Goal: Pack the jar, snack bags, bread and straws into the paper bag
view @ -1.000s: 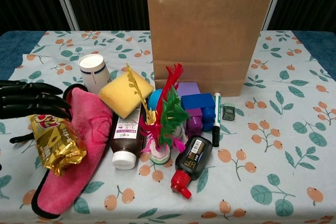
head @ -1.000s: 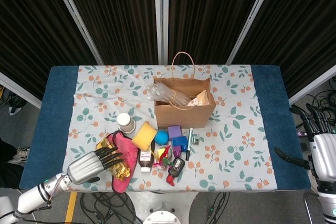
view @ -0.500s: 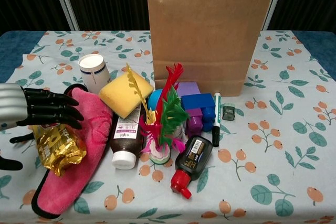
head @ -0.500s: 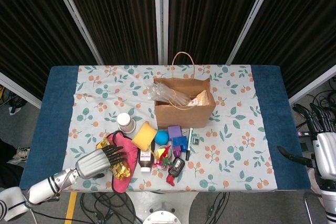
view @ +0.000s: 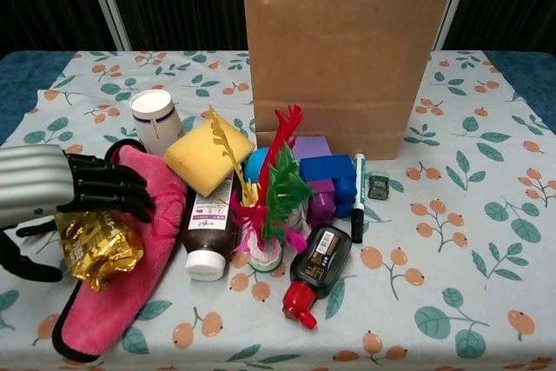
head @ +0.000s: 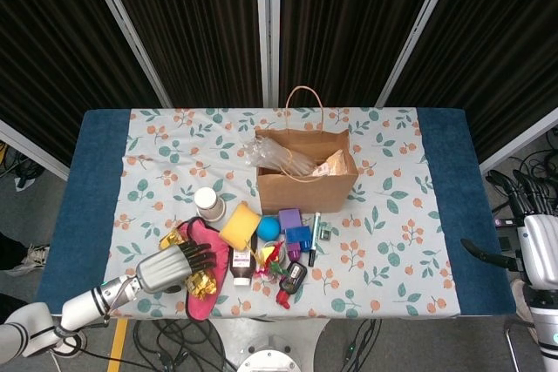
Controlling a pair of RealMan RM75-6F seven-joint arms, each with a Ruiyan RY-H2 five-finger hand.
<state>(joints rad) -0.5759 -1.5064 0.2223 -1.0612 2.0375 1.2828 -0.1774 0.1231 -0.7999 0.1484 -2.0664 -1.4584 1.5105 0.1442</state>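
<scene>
Left hand (view: pixel 61 193) fingers spread over gold snack bag (view: pixel 94 248); right hand (head: pixel 532 233) spread wide off table edge (head: pixel 488 215).

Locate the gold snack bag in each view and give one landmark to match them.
Head view: gold snack bag at lower left, under the left hand.
Chest view: it lies at far left, below the same hand's fingers.
Shared landmark: the pink cloth beneath it.

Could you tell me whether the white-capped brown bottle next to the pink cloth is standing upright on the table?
No, the brown bottle lies on its side beside the pink cloth, its white cap pointing toward the table's near edge.
</scene>
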